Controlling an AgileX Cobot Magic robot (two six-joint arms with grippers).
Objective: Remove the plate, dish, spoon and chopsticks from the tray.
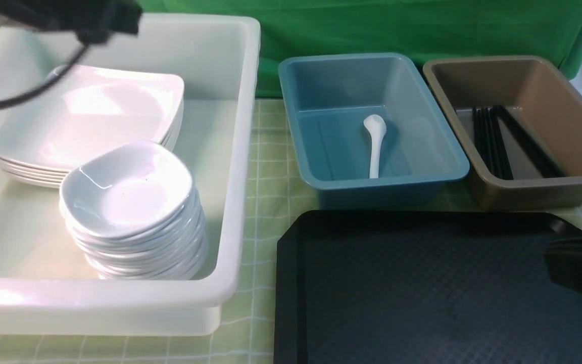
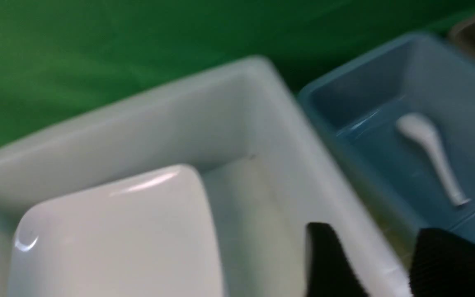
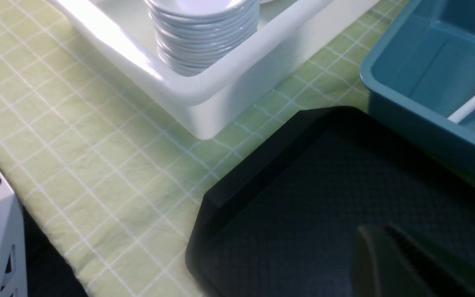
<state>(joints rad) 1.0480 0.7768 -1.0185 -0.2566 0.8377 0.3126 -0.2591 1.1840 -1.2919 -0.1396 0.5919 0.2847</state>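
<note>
Over the white tub [image 1: 240,151] my left hand [image 2: 369,233] hangs apart, empty; plate [image 1: 89,111] and dish [image 1: 127,189] top their stacks, spoon [image 1: 374,144] in teal bin [image 1: 296,126], chopsticks [image 1: 493,146] in brown bin [image 1: 564,111], tray [image 1: 422,283] bare, right hand [image 3: 379,239] together. Looks done; I'd park.

Left fingers [image 2: 328,260] apart, empty, held high; right fingers [image 3: 386,264] together, empty, held low.

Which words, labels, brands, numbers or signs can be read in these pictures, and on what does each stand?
None can be read: the white tub, teal bin, brown bin, tray, plate, dish, spoon and chopsticks all show plain surfaces, without any lettering.
</note>
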